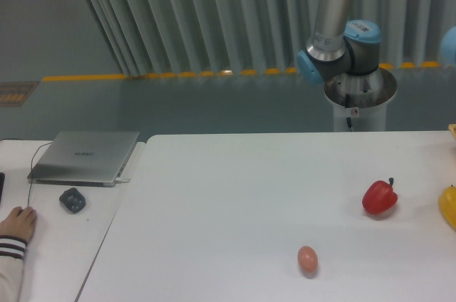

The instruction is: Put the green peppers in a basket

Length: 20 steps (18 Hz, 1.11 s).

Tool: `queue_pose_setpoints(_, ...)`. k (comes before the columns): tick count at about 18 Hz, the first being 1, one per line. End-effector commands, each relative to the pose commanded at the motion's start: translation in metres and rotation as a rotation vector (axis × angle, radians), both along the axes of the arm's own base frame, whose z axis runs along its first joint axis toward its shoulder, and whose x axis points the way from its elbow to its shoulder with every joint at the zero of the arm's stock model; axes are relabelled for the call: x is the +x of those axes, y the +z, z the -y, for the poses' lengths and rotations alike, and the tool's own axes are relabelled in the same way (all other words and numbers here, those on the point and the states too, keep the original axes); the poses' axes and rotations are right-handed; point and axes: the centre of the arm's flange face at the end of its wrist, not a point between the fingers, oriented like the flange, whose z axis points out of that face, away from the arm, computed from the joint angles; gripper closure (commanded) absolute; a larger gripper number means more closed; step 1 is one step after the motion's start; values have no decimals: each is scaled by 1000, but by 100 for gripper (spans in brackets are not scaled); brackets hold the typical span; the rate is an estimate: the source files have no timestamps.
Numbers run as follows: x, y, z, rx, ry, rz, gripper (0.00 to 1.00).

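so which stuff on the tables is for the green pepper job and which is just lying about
For the job:
- nothing visible: no green pepper, basket or tool in frame, only the arm's base joints

Lying about:
- red pepper
- yellow pepper, cut off at the right edge
- egg
- laptop
- mouse
- person's hand
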Motion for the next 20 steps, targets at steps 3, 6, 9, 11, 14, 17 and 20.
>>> queue_pose_setpoints(3,-16,-25,8,-9,21,31,60)
queue_pose_setpoints(6,-24,-32,11,-11,32,37,50)
queue_pose_setpoints(9,-25,-35,9,-2,28,45,27)
queue_pose_setpoints(11,-25,-36,9,30,30,59,0)
queue_pose_setpoints(14,-23,-31,12,41,29,58,0)
queue_pose_setpoints(17,-22,-27,26,40,42,54,0)
queue_pose_setpoints(20,-17,-20,22,46,50,48,0)
